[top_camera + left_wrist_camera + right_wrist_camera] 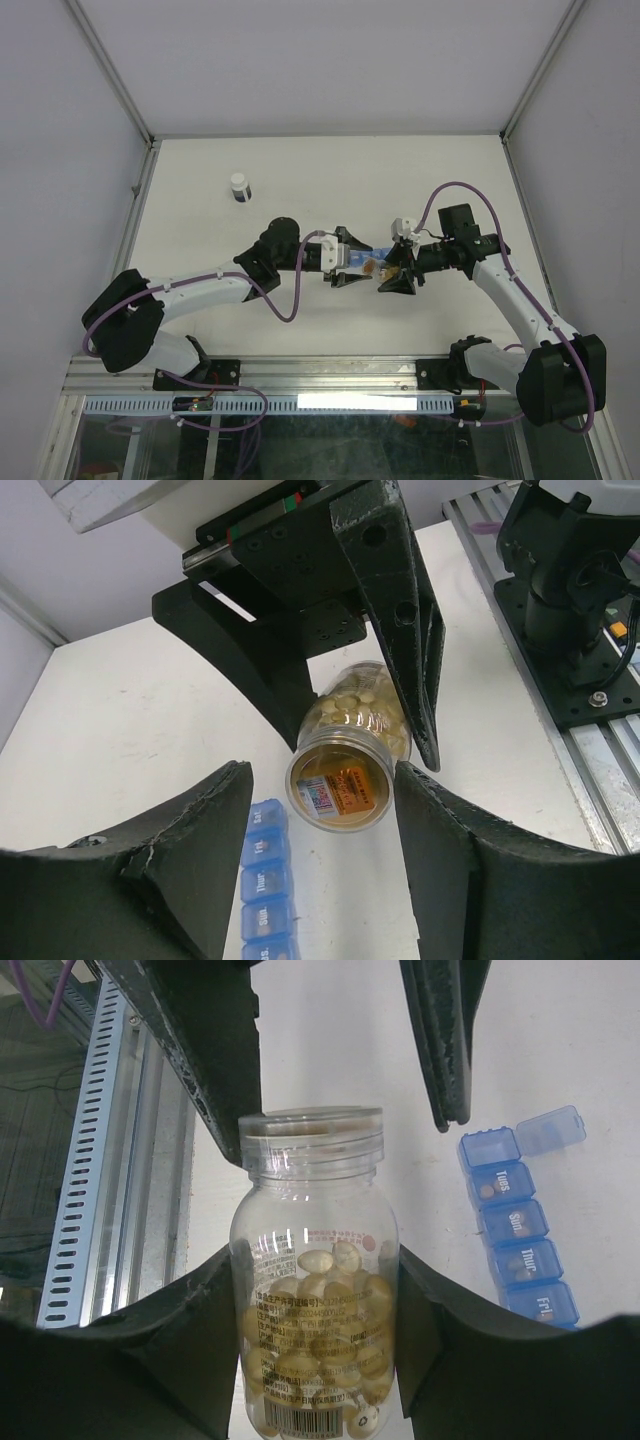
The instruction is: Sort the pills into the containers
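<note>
My right gripper (315,1295) is shut on a clear bottle (312,1260) holding pale yellow pills (335,1325), pads on both sides of its body. The bottle is tilted, its cap (340,788) facing my left gripper (322,780). That gripper is open around the cap: one finger (430,830) is at the cap's edge, the other (215,820) stands apart. On the table below lies the blue containers strip (520,1245), its end lid flipped up and small brownish pills (487,1190) in some compartments. From above, both grippers (345,262) (400,272) meet over the strip (357,257).
A small white-capped vial (239,187) stands at the back left. An aluminium rail (300,375) runs along the near table edge. Enclosure walls (120,100) bound the table.
</note>
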